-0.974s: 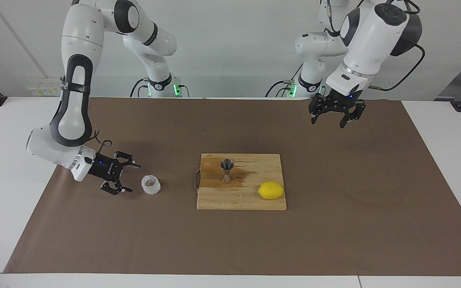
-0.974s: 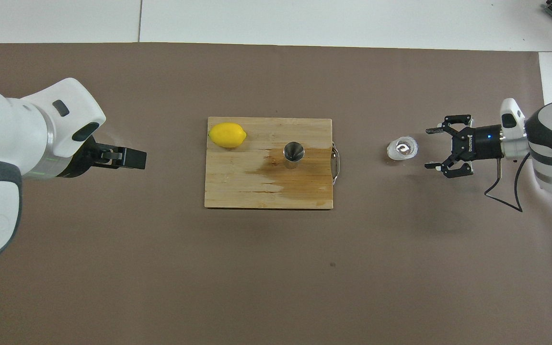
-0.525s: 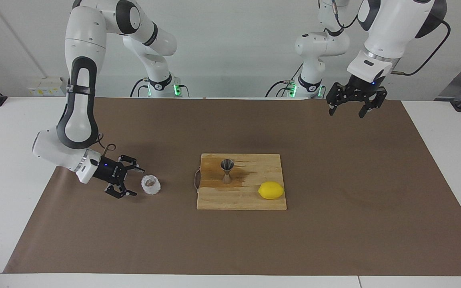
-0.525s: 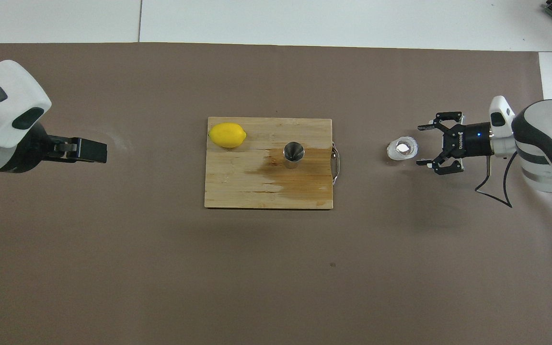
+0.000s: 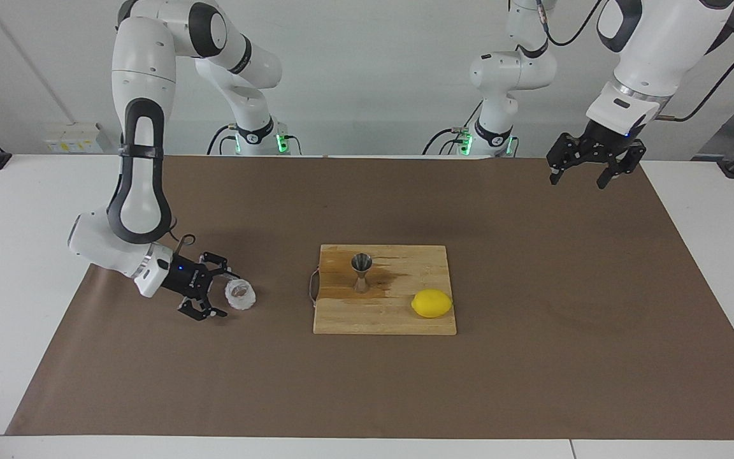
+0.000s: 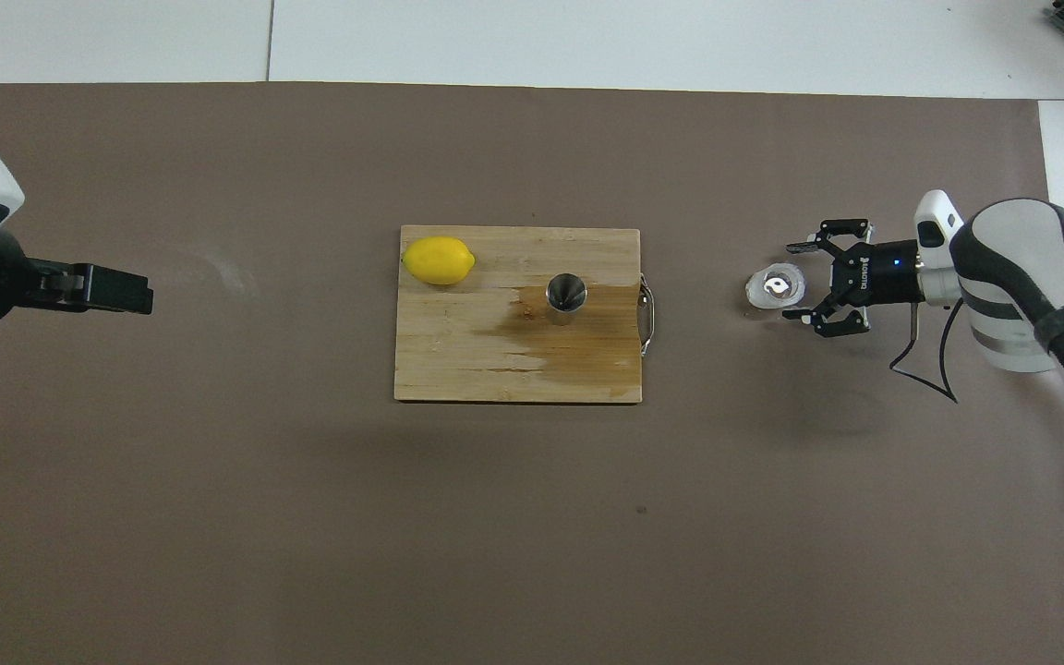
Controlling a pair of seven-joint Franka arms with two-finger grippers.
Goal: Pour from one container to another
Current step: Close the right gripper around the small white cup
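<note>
- Right gripper (image 5: 225, 295), fingers spread wide, lies low beside the knobbly cup (image 5: 240, 295), which stands on the brown mat (image 5: 532, 357) toward the right arm's end.
- Steel jigger (image 5: 361, 271) stands upright on the cutting board (image 5: 354, 319), mid-mat; lemon (image 5: 431, 303) near the board's corner.
- Left gripper (image 5: 589, 172), fingers wide, hangs over the mat's left side.

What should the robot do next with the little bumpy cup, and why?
Probably slide the right gripper a bit farther, until its open fingers stand on both sides of the cup, then close. It lies low beside the cup, the cup sits untouched on the table, and the jigger waits upright on the board. The left gripper waits up high.
</note>
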